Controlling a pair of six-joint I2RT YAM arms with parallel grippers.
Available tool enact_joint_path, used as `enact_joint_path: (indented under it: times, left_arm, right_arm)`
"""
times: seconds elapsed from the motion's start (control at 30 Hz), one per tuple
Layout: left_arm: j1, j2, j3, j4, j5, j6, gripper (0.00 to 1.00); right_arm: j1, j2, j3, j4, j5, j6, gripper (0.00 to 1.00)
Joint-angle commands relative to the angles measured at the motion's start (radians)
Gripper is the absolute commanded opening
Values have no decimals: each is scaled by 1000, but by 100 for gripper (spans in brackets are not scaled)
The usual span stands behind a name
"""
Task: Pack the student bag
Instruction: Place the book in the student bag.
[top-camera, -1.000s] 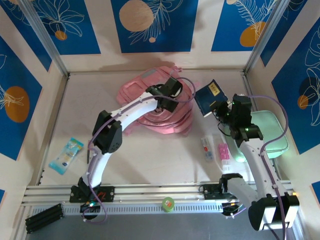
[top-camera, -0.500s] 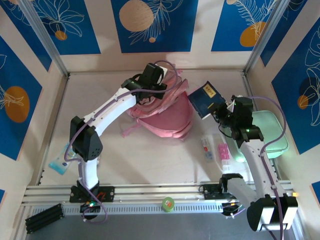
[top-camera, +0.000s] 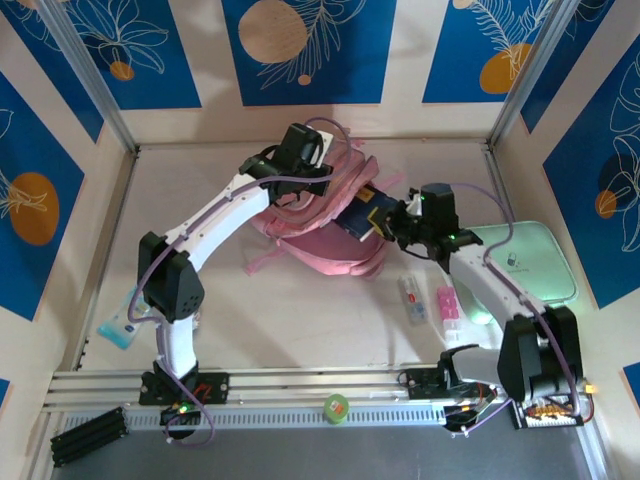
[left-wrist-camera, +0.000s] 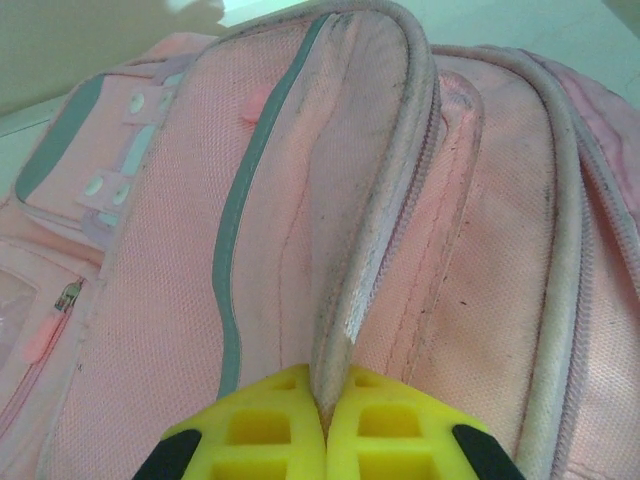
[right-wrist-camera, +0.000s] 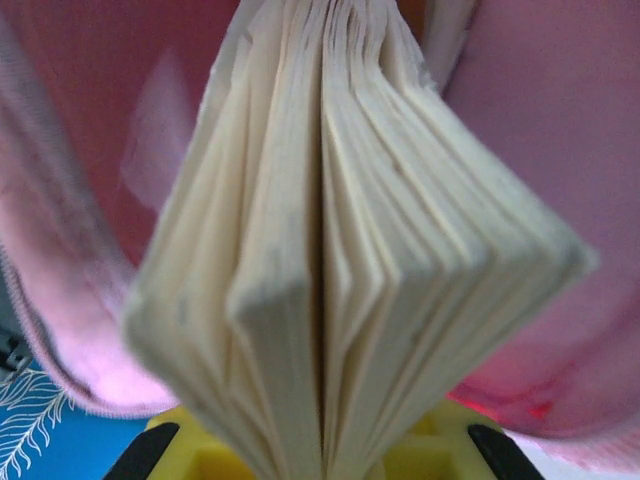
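Two end effectors engaged: left end effector (left-wrist-camera: 322, 408) pinched shut on student bag (top-camera: 325, 248) flap, mid-worktop (top-camera: 300, 320), holding mouth open; right end effector (top-camera: 397, 222) clamps book (top-camera: 362, 214) at opening. Next: push deeper, release.

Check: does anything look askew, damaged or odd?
The book in the right gripper is splayed, pages fanned apart, at the mouth of the student bag. The left gripper pinches its flap. Nothing else stands out.

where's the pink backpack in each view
Top external: student bag, centre, slightly toward the back.
Left wrist: its flap edge, pinched in the left gripper.
Right wrist: pink fabric flanking the book.
Shared landmark: the book, at the bag's opening from above.
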Motion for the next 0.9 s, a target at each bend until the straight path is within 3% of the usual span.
enact_joint_path:
  times: [0.0,0.3,0.63,0.77,0.87]
  left_arm:
    - [14,-81,51,154,58,-30,0]
    - [52,-99,8,190,108,-94,0]
    - [80,-109,-36,227,214,-161,0]
    - [82,-112,-66,265,232,-187,0]
    - [89,-118,-77,264,212,-201,0]
  right_arm:
    - [32,89,73,134,36,29,5]
    - [75,423,217,213,123,86,4]
    - [138,623,316,320,159,158,6]
    - [135,690,393,304,135,147,11]
    - [137,688,386,319,144,164,25]
